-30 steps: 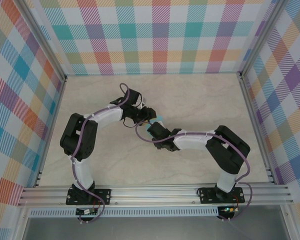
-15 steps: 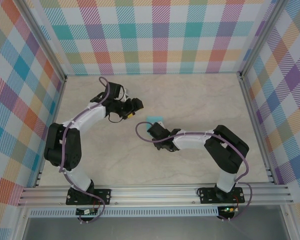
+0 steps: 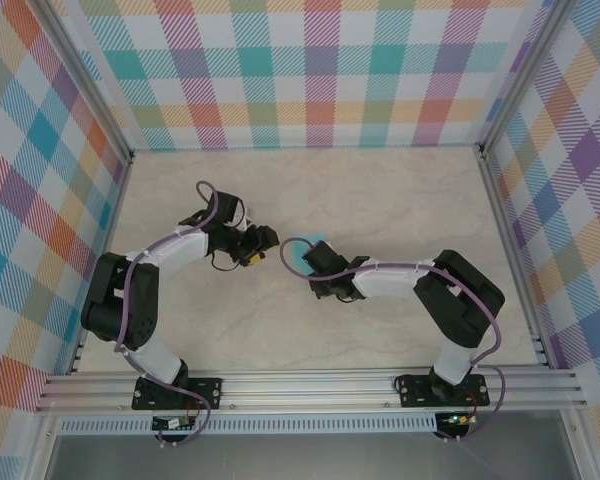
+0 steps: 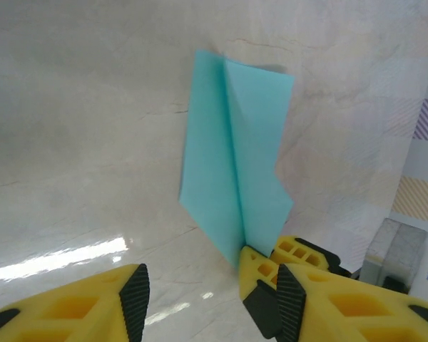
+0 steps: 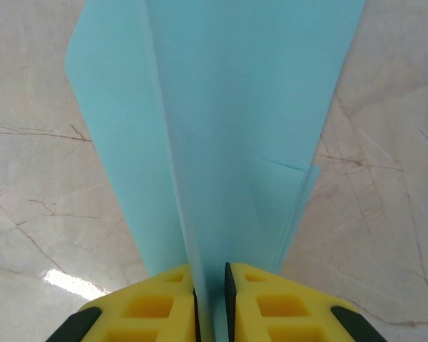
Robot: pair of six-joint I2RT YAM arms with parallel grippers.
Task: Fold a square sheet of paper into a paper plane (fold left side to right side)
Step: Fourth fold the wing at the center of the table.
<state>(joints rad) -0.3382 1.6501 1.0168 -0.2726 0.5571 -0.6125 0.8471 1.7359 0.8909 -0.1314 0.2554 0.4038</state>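
Observation:
The square sheet of paper (image 5: 221, 107) is light turquoise and folded into a slim paper plane shape with a centre crease. In the top view it lies on the table (image 3: 380, 200) as a small turquoise patch (image 3: 299, 258). My right gripper (image 5: 210, 296) is shut on the near end of its raised centre fold; its yellow fingers (image 4: 299, 256) also show at the paper's (image 4: 232, 164) lower tip. My left gripper (image 4: 210, 306) is open with nothing between its fingers, low over the table just left of the paper (image 3: 258, 244).
Plaid walls (image 3: 310, 70) enclose the marble table on three sides, with aluminium rails (image 3: 310, 385) along the near edge. Both arms bend toward the table's middle. Bare tabletop lies behind and to the right of the paper.
The left gripper drew back leftward from the paper, opened wider, then narrowed and dropped a little toward it. The right gripper closed further on the paper and shifted slightly.

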